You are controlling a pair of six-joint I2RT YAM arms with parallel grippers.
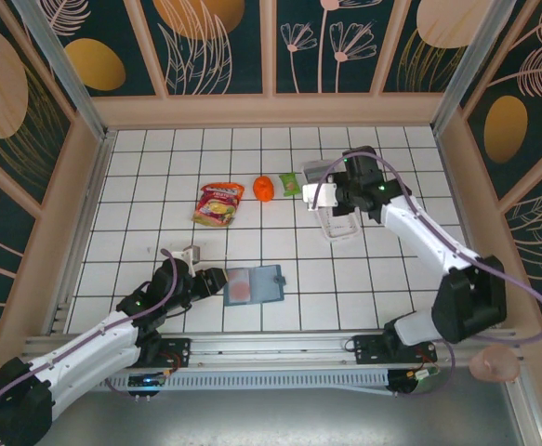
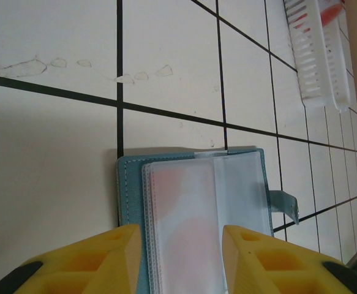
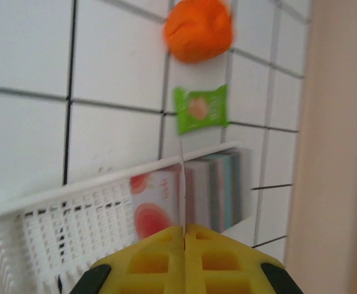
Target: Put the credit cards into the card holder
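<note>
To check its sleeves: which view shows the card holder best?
Left wrist: the card holder lies open close below, clear sleeves and teal edge plain. Top external shows it small, open, beside the left tool.

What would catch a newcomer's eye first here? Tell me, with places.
Right of centre, the right hand hangs over the white tray, pinching a thin card edge-on. Toward the near edge, the open teal wallet lies flat, with the left hand spread at its left edge. Behind it, an orange lump sits beside a green packet.
</note>
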